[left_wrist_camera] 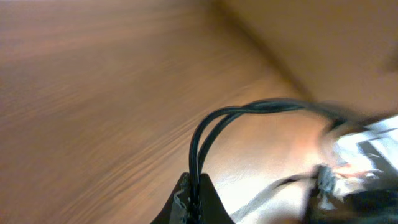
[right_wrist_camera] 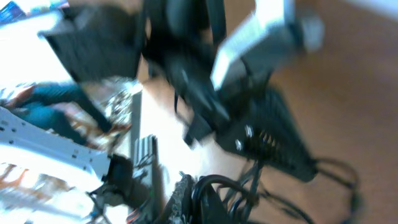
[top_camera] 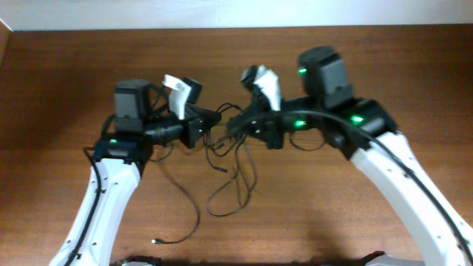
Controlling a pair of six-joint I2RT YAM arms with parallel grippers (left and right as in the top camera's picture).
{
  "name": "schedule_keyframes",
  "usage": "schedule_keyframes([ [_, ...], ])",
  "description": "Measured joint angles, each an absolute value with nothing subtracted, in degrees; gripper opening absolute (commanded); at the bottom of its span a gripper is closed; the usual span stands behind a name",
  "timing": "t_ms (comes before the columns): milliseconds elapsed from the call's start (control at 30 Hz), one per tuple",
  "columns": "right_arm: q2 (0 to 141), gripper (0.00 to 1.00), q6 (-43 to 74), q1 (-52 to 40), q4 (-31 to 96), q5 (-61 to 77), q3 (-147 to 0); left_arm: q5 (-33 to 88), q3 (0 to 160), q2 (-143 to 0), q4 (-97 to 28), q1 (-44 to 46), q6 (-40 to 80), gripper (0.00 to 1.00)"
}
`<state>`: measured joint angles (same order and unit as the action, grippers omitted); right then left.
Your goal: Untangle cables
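The left gripper (left_wrist_camera: 194,188) is closed on two strands of the cables (left_wrist_camera: 249,107). The right gripper (right_wrist_camera: 199,190) is clamped on a loop just beside it. The rest dangles between them, trailing onto the tabletop (top_camera: 318,222).

Overhead I get soft, even light on the table (top_camera: 310,222). Shadows beneath the cables (top_camera: 229,185) are faint, and a washed-out white strip runs along the far edge behind them. My left wrist view is smeared: the cables are sharp close in and blurred to their right, with pale glare beside them. My right wrist view is badly blurred and blown out white left of the cables.
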<state>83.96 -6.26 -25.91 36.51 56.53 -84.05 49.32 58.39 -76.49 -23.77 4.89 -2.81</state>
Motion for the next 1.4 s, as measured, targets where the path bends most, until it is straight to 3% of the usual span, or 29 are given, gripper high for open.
schedule_keyframes([
  [167, 75.94, 0.04, -2.11, -15.14, 38.83, 46.44, -84.33, 22.65, 58.89, -76.49, -31.38, 9.02, 1.67, 0.0],
  [300, 69.19, 0.04, 2.98, -7.88, 42.04, 36.45, -85.73, -2.04, 58.87, -76.82, -34.74, 4.34, 14.06, 0.0],
  [400, 67.24, 0.04, 4.82, -7.46, 45.06, 31.22, -86.46, -6.07, 58.87, -76.82, -34.26, 0.05, 26.52, 0.0],
  [467, 67.72, 0.09, 6.55, -7.46, 47.81, 27.59, -86.46, -2.63, 58.74, -76.82, -30.2, -1.83, 30.76, 0.04],
  [500, 68.25, 0.14, 7.11, -7.46, 48.88, 26.76, -86.46, 2.17, 58.65, -76.82, -26.94, -1.89, 28.73, 0.16],
  [533, 69.17, 0.26, 7.75, -7.46, 50.0, 26.04, -86.41, 11.81, 58.61, -76.9, -22.13, -1.87, 23.49, 0.21],
  [600, 70.91, 0.37, 8.12, -7.46, 51.51, 25.56, -86.41, 33.87, 58.7, -76.93, -19.79, -0.99, 7.25, 0.02],
  [667, 72.79, 0.56, 8.25, -7.46, 52.75, 27.59, -86.39, 52.99, 58.67, -76.95, -20.91, -0.36, -5.5, 0.0],
  [800, 76.9, 0.59, 0.43, -7.46, 54.33, 37.12, -86.39, 72.12, 58.67, -76.95, -20.47, -0.34, -18.26, 0.0],
  [967, 83.72, 0.6, -3.79, -7.46, 56.23, 43.46, -86.39, 78.87, 58.67, -76.95, -20.29, -0.34, -21.8, 0.01],
  [1033, 86.65, 0.61, -4.51, -7.79, 56.75, 44.27, -86.39, 75.72, 58.67, -76.95, -20.29, -0.34, -20.97, 0.25],
  [1067, 88.07, 0.61, -4.6, -8.19, 56.8, 44.31, -86.39, 73.06, 58.67, -76.95, -20.29, -0.34, -19.88, 0.31],
  [1100, 89.23, 0.64, -4.73, -8.93, 56.8, 44.27, -86.39, 68.27, 58.67, -76.95, -20.38, -0.34, -17.15, 0.45],
  [1167, 92.09, 0.68, -4.86, -11.7, 56.8, 43.51, -86.39, 57.14, 58.67, -76.95, -21.37, -0.34, -10.35, 0.5],
  [1267, 95.83, 0.69, -3.73, -15.29, 56.49, 41.39, -86.39, 39.97, 58.74, -76.95, -25.96, -0.34, 0.89, 0.82],
  [1333, 97.08, 0.69, -2.59, -16.32, 56.31, 40.27, -86.35, 25.5, 58.74, -76.99, -32.21, -0.38, 12.43, 0.87],
  [1367, 97.23, 0.69, -2.15, -16.64, 56.12, 39.88, -86.35, 21.69, 58.72, -76.99, -34.2, -0.4, 16.51, 0.84],
  [1400, 97.23, 0.69, -1.96, -16.8, 56.12, 39.68, -86.35, 18.55, 58.72, -76.99, -36.29, -0.45, 20.49, 0.72],
])
